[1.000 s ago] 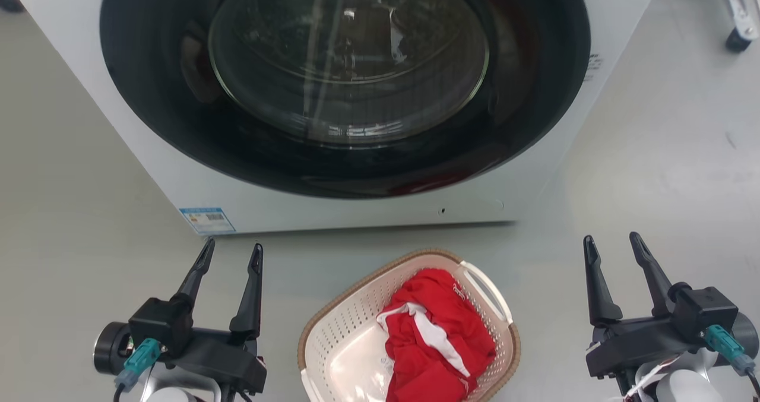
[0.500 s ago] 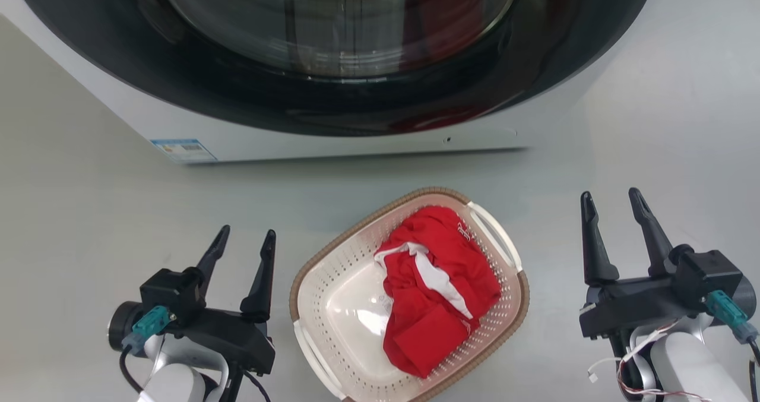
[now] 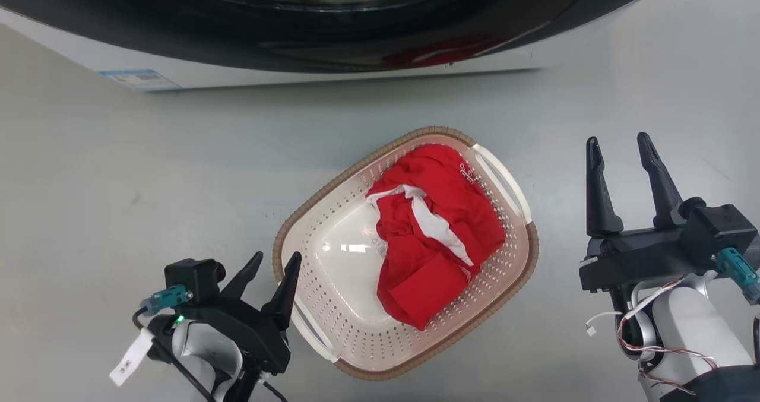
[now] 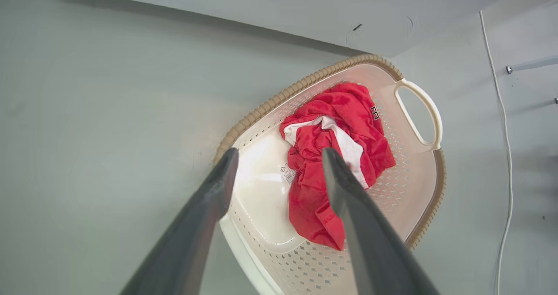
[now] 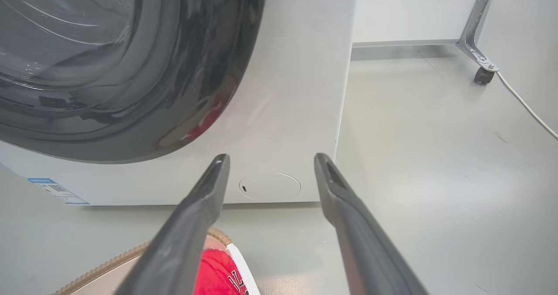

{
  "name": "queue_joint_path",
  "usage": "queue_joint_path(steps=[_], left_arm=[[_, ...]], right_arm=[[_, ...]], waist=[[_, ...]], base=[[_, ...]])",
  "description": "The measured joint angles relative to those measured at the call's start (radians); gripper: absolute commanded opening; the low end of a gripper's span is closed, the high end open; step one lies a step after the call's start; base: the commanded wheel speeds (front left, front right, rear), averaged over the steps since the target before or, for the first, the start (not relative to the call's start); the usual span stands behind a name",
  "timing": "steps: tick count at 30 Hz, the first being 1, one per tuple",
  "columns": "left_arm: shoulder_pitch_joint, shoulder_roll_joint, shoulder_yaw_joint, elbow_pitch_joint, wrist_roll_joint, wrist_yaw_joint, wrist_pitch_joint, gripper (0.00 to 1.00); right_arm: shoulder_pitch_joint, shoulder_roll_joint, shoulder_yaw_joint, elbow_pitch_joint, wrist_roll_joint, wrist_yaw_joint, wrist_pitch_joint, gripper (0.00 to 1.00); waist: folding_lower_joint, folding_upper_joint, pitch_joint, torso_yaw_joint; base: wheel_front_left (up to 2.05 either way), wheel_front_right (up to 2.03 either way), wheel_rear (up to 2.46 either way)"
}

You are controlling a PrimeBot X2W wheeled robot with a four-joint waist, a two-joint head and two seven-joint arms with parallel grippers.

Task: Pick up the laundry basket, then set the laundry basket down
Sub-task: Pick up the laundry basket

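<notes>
Laundry basket (image 3: 335,271) sits on the floor (image 3: 119,170) mid-frame, below the washer (image 3: 356,28). Our left hand (image 3: 276,256), fingers fully apart, hovers right by the lower-left handle (image 3: 313,339). The right hand (image 3: 618,139), spread just as wide, is well off the upper-right handle (image 3: 503,182). We'd hook both handles evenly so it lifts level.

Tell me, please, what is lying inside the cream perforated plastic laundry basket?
A crumpled red garment with white trim lies towards one end of the cream perforated laundry basket; the remaining glossy bottom is bare. Anything beneath the cloth is hidden.
</notes>
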Motion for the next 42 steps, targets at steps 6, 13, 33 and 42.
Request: queue_joint_path(steps=[6,13,33,42], left_arm=[[-0.037,-0.008,0.009,0.088,-0.07,-0.015,0.081,1.0],[-0.063,-0.009,0.018,0.166,-0.116,-0.024,0.135,1.0],[-0.172,-0.027,0.038,0.35,-0.206,-0.032,0.254,1.0],[-0.218,-0.037,0.063,0.433,-0.245,-0.031,0.288,1.0]], right_arm=[[-0.041,0.009,0.002,0.012,-0.007,0.001,-0.005,1.0],[-0.058,0.016,0.003,0.033,-0.009,0.009,-0.005,1.0],[-0.084,0.05,0.001,0.071,-0.009,0.024,-0.005,1.0],[-0.099,0.06,-0.007,0.084,-0.009,0.028,-0.005,1.0]], waist=[[-0.0001,0.0,0.067,-0.004],[-0.0002,-0.0001,0.099,-0.011],[-0.0003,-0.0001,0.127,-0.049],[-0.0003,-0.0002,0.137,-0.061]], base=[[0.0,0.0,0.0],[0.0,0.0,0.0],[0.0,0.0,0.0],[0.0,0.0,0.0]])
